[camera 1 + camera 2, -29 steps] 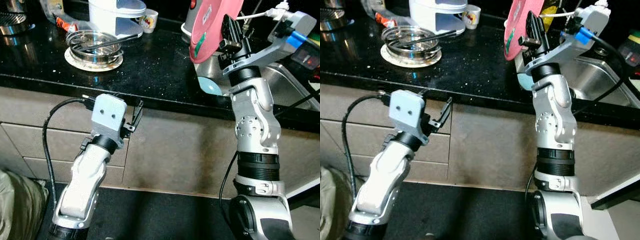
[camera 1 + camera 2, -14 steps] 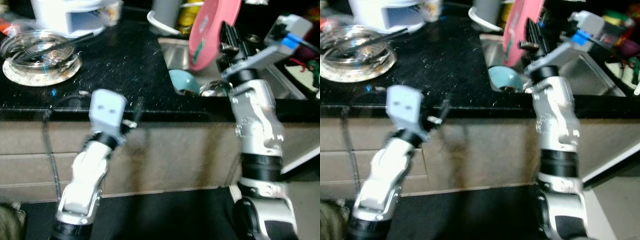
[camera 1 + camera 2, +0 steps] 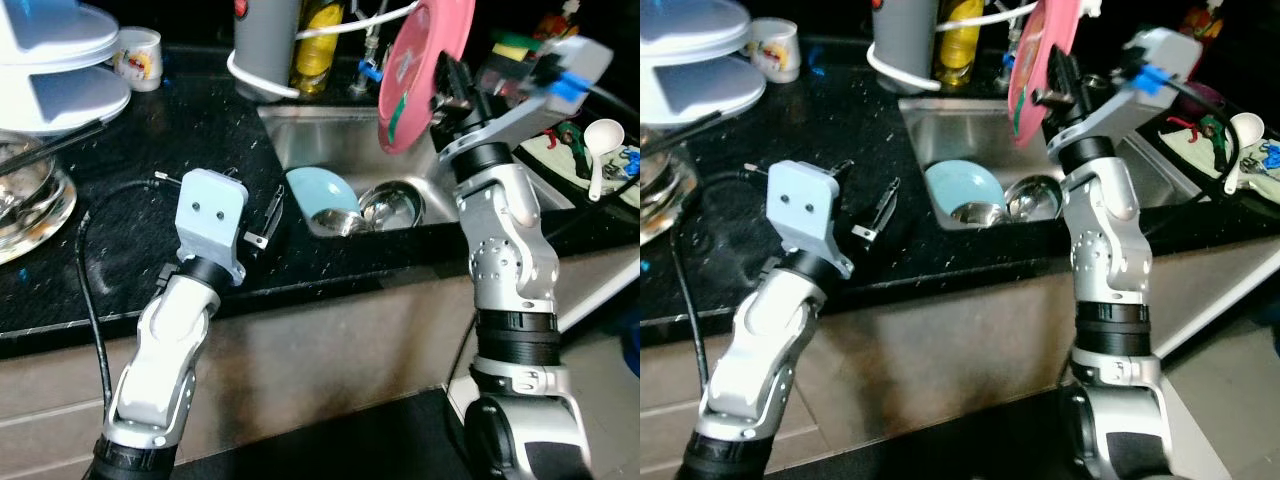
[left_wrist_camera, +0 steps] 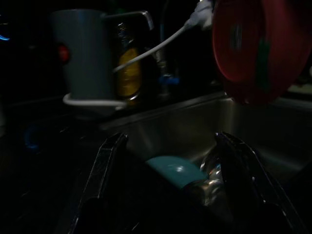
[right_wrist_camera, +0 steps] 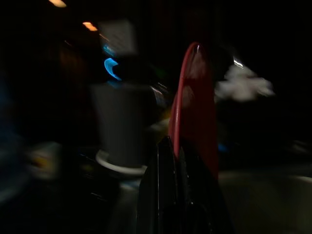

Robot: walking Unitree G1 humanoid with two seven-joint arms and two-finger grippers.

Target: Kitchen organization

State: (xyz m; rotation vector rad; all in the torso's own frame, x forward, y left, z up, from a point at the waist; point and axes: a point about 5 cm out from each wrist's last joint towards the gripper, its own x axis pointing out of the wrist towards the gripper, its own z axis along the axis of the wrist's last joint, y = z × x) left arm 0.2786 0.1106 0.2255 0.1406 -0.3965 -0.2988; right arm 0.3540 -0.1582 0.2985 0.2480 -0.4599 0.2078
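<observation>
Gripping a pink plate (image 3: 425, 72) by its lower rim, the right gripper (image 3: 447, 88) holds it upright on edge above the stainless sink (image 3: 330, 135), its two black fingers pinched on the plate. In the right wrist view the plate (image 5: 195, 107) rises as a thin red edge straight out of the closed fingers (image 5: 165, 195).

Down in the sink basin lie a light blue bowl (image 3: 318, 195) tipped on its side and, touching it, a shiny steel bowl (image 3: 392, 205). A grey kettle (image 3: 266, 45) with a white cord stands at the sink's back edge, with a yellow bottle (image 3: 316, 55) just beside it.

The left gripper (image 3: 268, 222) hangs over the front edge of the black countertop (image 3: 150, 150), beside the sink's left rim, its fingers spread apart and holding nothing; the left wrist view shows both fingers (image 4: 105, 165) wide with the blue bowl between them farther off.

A white appliance (image 3: 50, 60) and a small printed cup (image 3: 139, 55) sit toward the counter's back left corner, and a white ladle (image 3: 603, 145) lies on the counter right of the sink.
</observation>
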